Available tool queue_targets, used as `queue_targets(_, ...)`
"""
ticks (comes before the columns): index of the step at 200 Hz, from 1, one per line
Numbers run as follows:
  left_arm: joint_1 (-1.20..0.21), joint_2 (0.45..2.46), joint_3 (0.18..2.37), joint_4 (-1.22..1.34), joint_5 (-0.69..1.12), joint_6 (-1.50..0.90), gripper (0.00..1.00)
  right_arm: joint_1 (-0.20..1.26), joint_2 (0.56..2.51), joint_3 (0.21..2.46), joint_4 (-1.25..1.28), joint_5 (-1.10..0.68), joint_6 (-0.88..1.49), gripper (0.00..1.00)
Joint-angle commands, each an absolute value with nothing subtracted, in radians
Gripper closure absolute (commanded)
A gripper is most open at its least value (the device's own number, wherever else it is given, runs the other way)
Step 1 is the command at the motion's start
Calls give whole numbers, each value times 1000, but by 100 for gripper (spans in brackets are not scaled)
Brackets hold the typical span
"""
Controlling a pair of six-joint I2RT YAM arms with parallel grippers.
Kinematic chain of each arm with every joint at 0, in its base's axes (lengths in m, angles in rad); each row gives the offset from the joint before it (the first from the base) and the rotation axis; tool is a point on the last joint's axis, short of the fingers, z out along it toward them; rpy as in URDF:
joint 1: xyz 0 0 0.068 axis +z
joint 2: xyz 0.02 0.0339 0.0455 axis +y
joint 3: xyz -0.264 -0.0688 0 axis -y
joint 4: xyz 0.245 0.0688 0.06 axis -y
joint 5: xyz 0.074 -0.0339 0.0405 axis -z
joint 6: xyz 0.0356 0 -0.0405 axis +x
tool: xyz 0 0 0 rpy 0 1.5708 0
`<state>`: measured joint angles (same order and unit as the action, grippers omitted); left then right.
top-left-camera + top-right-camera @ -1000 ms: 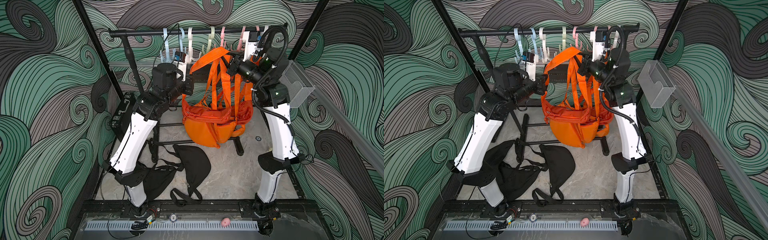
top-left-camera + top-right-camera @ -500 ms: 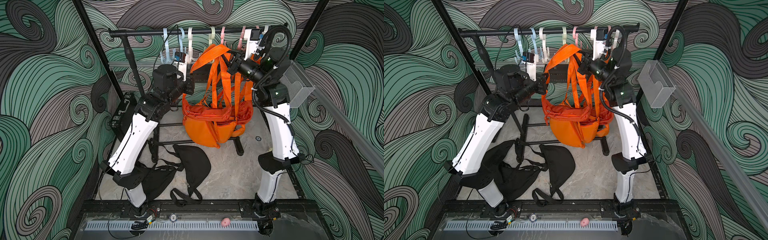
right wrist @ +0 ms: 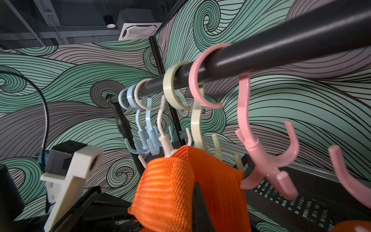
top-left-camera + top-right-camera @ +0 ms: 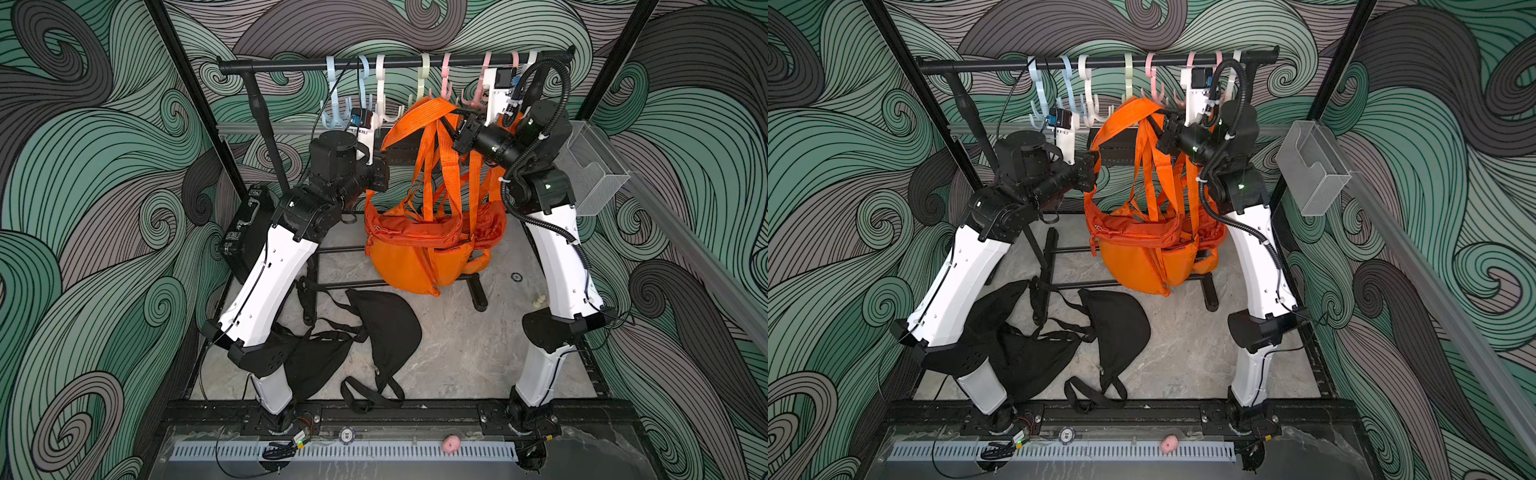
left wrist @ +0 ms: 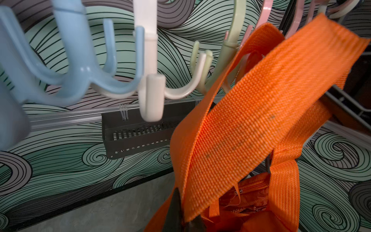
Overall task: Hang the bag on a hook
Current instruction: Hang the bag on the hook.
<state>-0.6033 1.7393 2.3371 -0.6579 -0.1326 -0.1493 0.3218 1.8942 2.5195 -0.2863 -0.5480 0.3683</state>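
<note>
The orange bag [image 4: 419,257] [image 4: 1142,257] hangs in the air under the black rail [image 4: 395,62], held up by its straps. My left gripper [image 4: 380,166] [image 4: 1094,166] is shut on an orange strap [image 5: 251,120], low on the strap loop. My right gripper [image 4: 455,124] [image 4: 1160,129] is shut on the loop's top [image 3: 180,190], just below the pale green hook [image 3: 197,128] and beside a pink hook [image 3: 267,160]. One pink prong tip sits at the strap's edge. I cannot tell whether the strap rests on any prong.
Light blue [image 5: 80,60] and white hooks [image 5: 150,70] hang further left on the rail. Black bags [image 4: 386,328] lie on the floor in front. A black case [image 4: 245,232] stands at left, a clear bin [image 4: 594,174] at right, a dark basket [image 5: 136,136] on the back wall.
My right gripper lifted the strap loop slightly toward the hooks, then eased back down a little. The left gripper and the bag's body barely moved.
</note>
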Motion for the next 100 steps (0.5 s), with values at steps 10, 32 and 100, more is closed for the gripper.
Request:
queue_targets(10,-597,1728,2284,-640,-97,-173,100,315,1823,2355,-148,-584,429,100)
queue_targets(32,-597,1734,2267,-646,-83,-181,100,314,1783,2237,-99,-569,426,100)
queue_targets(100,-597,1767,2256,-636,-18,-210,100,313,1705,2077,-57,-545,423,100)
